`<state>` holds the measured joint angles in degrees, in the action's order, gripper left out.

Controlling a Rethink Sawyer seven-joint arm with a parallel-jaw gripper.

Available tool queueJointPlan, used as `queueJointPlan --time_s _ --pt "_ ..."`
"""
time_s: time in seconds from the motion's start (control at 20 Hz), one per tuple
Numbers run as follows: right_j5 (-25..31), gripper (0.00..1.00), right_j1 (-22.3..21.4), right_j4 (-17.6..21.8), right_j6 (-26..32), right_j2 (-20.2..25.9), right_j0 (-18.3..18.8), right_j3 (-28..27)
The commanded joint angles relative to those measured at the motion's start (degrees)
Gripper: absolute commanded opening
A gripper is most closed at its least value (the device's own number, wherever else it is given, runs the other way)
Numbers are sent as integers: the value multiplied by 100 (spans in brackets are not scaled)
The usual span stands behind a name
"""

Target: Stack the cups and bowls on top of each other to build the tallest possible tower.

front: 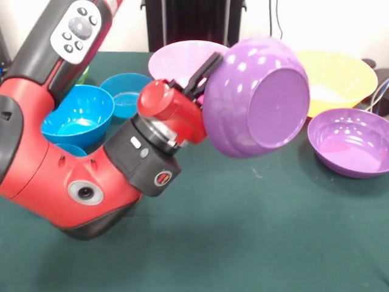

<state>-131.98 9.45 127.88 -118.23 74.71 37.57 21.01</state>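
My gripper point(209, 76) is shut on the rim of a wide purple bowl point(258, 97), held in the air on its side with its base facing the camera. A second wide purple bowl point(351, 141) stands upright on the table at the right. A large yellow bowl point(340, 79) stands behind it. A large pink bowl point(179, 59) stands at the back, partly hidden by the gripper and the held bowl. A large blue bowl point(79, 117) and a small blue bowl point(126, 92) stand at the left behind my arm. The cups are out of view.
My red arm point(73, 176) fills the left of the picture and hides the table there. A green cloth point(261, 237) covers the table. A black pedestal point(194, 21) stands at the far side.
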Motion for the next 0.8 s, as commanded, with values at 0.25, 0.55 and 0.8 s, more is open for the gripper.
queueJointPlan --time_s 0.25,0.55,0.8 --pt "-702 0 1141 2561 -266 2783 504 -927" --pt "-1207 0 1742 4253 -419 4495 984 -728" --pt "-1411 0 1837 4313 -461 4661 1033 -855"
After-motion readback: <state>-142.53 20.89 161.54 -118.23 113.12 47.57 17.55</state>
